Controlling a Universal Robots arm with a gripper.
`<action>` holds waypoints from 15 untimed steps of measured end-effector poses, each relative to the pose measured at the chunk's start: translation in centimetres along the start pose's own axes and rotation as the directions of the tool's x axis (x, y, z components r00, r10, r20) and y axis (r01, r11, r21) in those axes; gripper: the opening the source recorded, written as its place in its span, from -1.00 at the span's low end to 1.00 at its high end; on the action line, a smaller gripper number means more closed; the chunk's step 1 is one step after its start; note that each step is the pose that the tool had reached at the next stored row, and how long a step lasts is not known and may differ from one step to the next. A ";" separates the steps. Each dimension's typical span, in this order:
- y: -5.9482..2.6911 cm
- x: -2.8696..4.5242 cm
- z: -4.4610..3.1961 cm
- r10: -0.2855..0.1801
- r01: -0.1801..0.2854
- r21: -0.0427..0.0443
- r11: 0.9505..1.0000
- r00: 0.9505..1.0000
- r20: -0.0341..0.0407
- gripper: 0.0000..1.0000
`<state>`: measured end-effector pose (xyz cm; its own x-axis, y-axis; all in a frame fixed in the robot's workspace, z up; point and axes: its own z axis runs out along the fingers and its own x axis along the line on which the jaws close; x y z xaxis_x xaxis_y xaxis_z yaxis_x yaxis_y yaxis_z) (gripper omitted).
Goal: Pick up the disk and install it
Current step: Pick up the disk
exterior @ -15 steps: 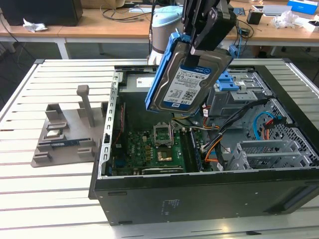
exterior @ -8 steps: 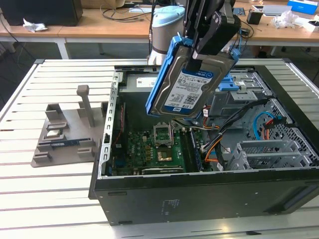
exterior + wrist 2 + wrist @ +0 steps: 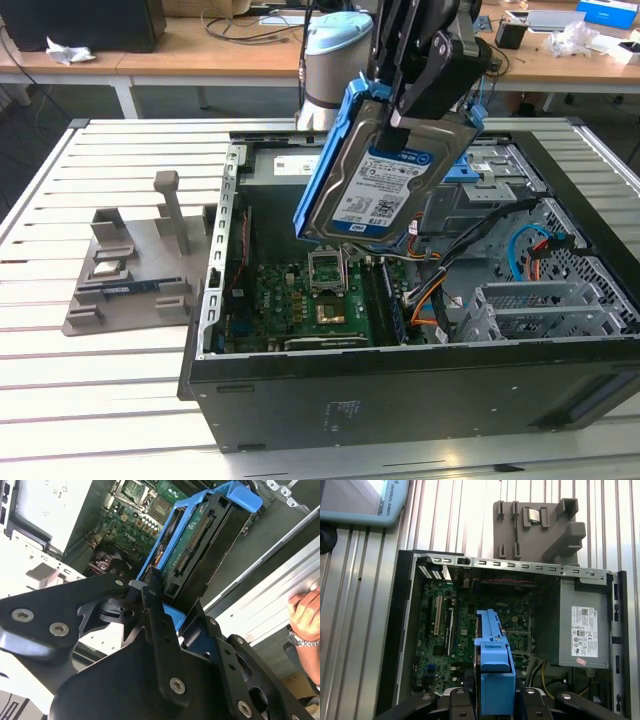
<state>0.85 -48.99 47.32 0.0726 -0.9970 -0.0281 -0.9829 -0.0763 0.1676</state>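
Note:
The disk (image 3: 375, 185) is a silver hard drive with a white-and-blue label and blue side rails. It hangs tilted in the air above the open computer case (image 3: 400, 390). My gripper (image 3: 432, 85) is shut on its upper end. In the second wrist view the black fingers (image 3: 155, 610) clamp the disk (image 3: 200, 555) by its blue rail, with its circuit-board side showing. In the first wrist view the disk's blue rail (image 3: 494, 665) hangs edge-on over the motherboard (image 3: 465, 630).
A grey power-supply box (image 3: 582, 627) with a white sticker sits inside the case. A grey parts fixture (image 3: 135, 265) stands on the slatted table at the exterior view's left. Cables and a drive cage (image 3: 540, 300) fill the case's other end. A person's hand (image 3: 305, 612) rests near the case.

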 end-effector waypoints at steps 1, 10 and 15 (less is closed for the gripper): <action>0.00 0.13 0.01 0.000 0.000 0.000 1.000 1.000 0.000 -0.26; 0.04 1.70 -0.01 0.000 0.000 0.000 1.000 1.000 0.000 -0.26; 0.08 2.58 -0.02 0.000 0.000 0.000 1.000 1.000 0.000 -0.26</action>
<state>0.96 -51.57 47.28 0.0726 -0.9970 -0.0282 -0.9829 -0.0763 0.1676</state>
